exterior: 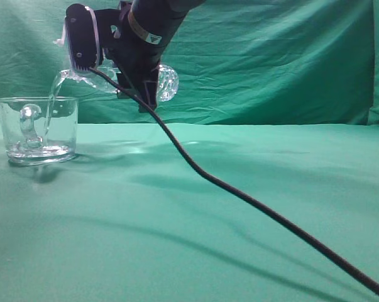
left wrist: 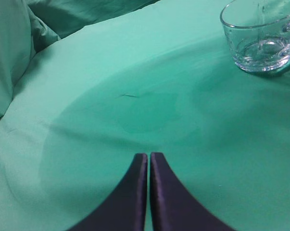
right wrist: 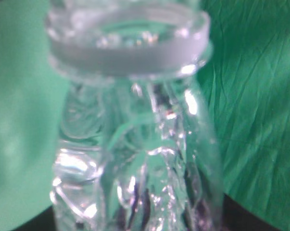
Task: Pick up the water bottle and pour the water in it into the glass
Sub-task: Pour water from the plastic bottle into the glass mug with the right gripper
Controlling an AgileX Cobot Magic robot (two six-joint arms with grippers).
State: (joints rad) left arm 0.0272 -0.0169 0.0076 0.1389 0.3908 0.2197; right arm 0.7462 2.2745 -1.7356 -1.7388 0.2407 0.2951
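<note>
Black cable [exterior: 252, 201] in front; right hand [exterior: 139, 78] grips tipped bottle [exterior: 167, 82], water [exterior: 51, 104] streaming into glass [exterior: 38, 129]; left hand [left wrist: 148, 166] closed, empty.

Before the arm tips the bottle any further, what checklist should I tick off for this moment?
1. Water bottle held by right gripper: ok, tilted well over, neck down-left.
2. Bottle mouth above the glass: ok, a thin stream of water drops inside the rim.
3. Glass upright on the green cloth: ok.
4. Water collected in glass: ok, shallow layer at the base.
5. Left gripper clear of the glass: ok, fingers shut, apart from it.
6. Water left in bottle: cannot tell.
</note>
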